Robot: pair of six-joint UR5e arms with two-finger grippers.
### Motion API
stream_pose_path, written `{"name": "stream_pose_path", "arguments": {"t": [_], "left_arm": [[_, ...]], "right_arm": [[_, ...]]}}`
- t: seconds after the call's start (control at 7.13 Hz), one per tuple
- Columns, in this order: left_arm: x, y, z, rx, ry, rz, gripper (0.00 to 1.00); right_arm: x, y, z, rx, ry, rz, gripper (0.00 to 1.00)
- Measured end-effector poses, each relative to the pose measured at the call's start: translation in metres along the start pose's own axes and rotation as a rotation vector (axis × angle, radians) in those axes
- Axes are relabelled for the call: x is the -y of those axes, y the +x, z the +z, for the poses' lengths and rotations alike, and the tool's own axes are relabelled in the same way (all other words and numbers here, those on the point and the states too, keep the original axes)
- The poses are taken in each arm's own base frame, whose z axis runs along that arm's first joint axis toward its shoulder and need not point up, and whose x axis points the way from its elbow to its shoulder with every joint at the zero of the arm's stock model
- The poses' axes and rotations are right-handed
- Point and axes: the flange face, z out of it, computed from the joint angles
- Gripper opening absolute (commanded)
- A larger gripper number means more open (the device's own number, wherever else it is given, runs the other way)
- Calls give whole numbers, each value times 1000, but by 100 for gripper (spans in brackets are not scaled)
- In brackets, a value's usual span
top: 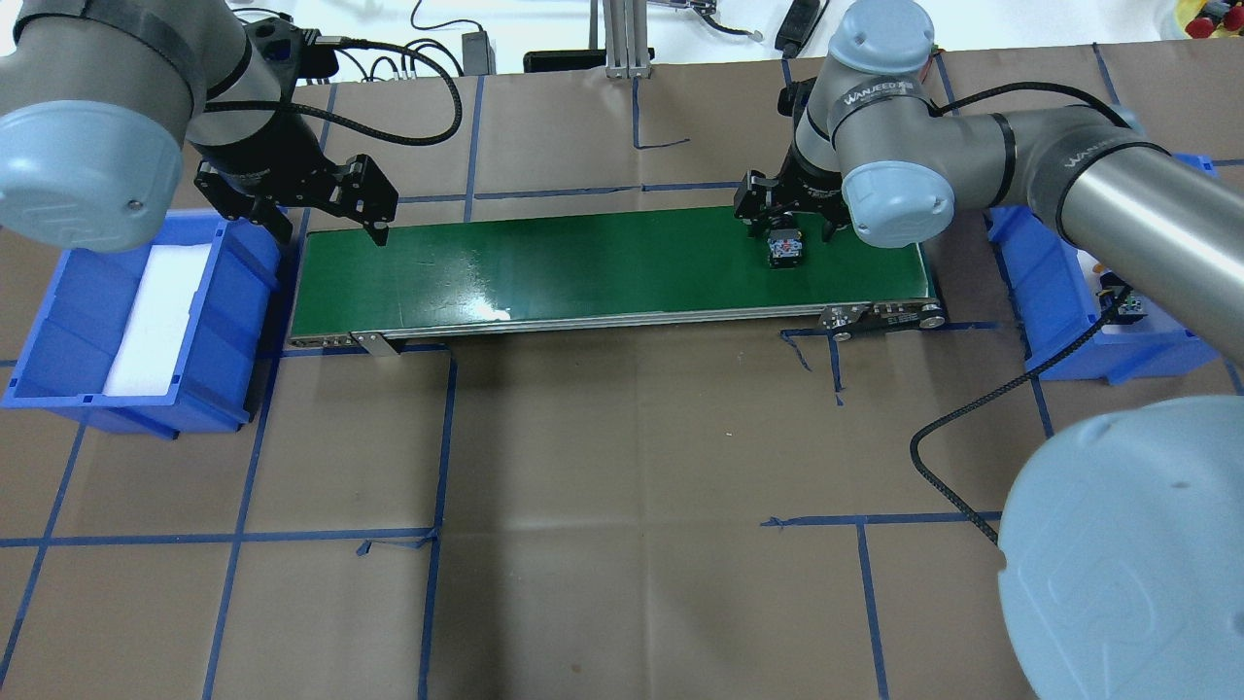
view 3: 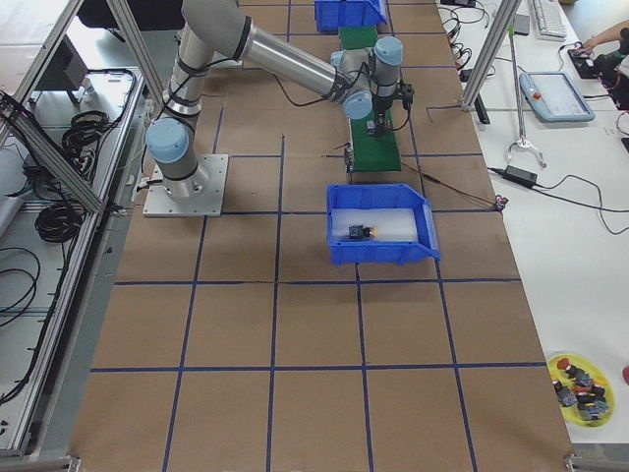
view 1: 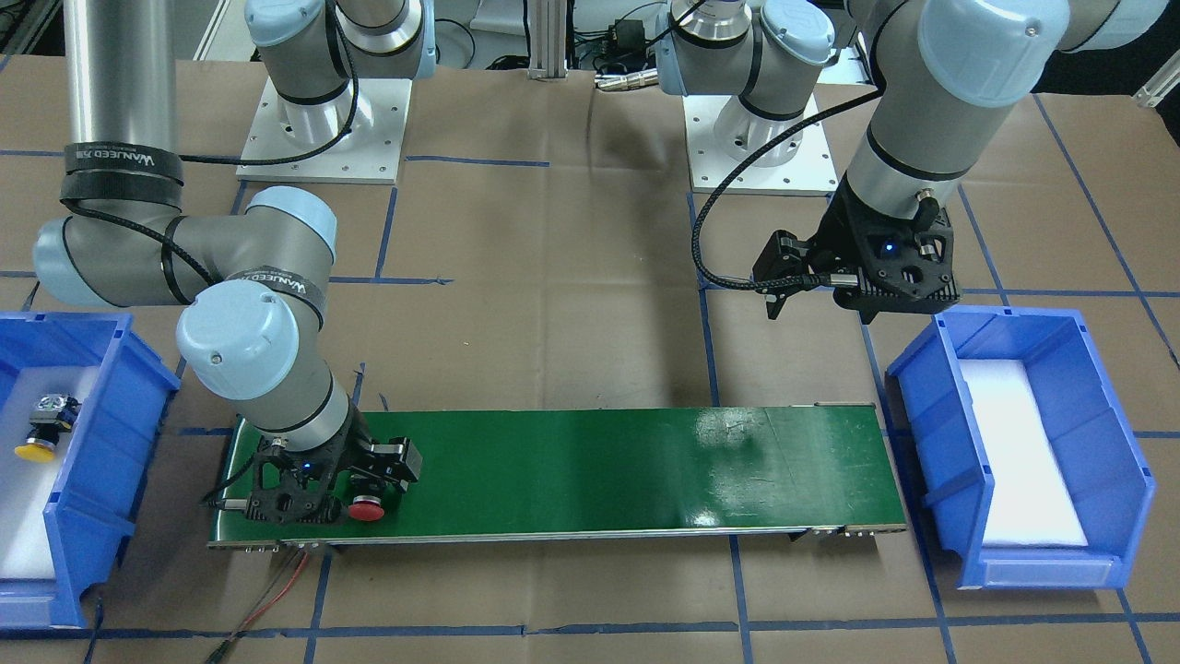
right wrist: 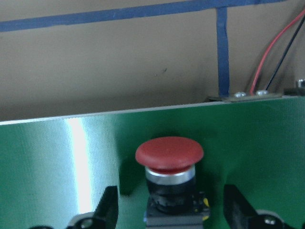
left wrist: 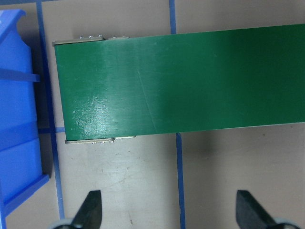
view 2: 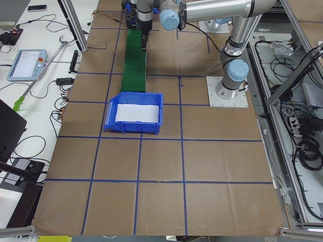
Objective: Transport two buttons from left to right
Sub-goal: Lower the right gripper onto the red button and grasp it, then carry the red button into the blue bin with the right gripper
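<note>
The red-capped button (view 1: 366, 508) lies on its side on the green conveyor belt (view 1: 599, 470) at the robot's right end, cap toward the belt's far edge. It also shows in the overhead view (top: 783, 248) and the right wrist view (right wrist: 169, 157). My right gripper (top: 787, 233) is low over it and open, its fingers (right wrist: 107, 210) on either side with gaps. The yellow-capped button (view 1: 41, 433) lies in the blue bin (view 1: 92, 461) at the robot's right. My left gripper (top: 330, 228) is open and empty above the belt's left end (left wrist: 190, 81).
A second blue bin (top: 233, 292) with a white foam liner stands at the belt's left end, with nothing else in it. Red and black wires (right wrist: 271, 52) leave the belt's right end. The table is brown paper with blue tape lines.
</note>
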Motion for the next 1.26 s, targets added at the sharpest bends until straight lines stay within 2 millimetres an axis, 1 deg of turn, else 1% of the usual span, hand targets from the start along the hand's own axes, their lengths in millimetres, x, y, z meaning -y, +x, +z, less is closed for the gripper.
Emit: {"name": "stream_pose_path", "arguments": {"t": [0.28,0.42,0.56,0.7,0.84,0.98,1.12,1.26], "left_arm": [[0,0,0,0,0,-1,100],[0,0,0,0,0,-2,100],[0,0,0,0,0,-2,100],[0,0,0,0,0,-3,100],[0,0,0,0,-1,0,100],[-1,-1,2,1,-5,5,100],[-2,-2,9,2,-20,19,100],[-3,-11,15,4,-30,44,100]], "right_arm": [[-1,1,-8,-9,-18,-18,3],[1,4,-21,-30,-21,-45,3],[8,12,-43,-73,-8,-73,4],[19,32,-78,-109,13,-85,4],[32,71,-119,-127,23,-74,4],[43,128,-155,-135,22,-61,4],[51,191,-177,-140,18,-63,3],[54,240,-183,-144,14,-74,2]]}}
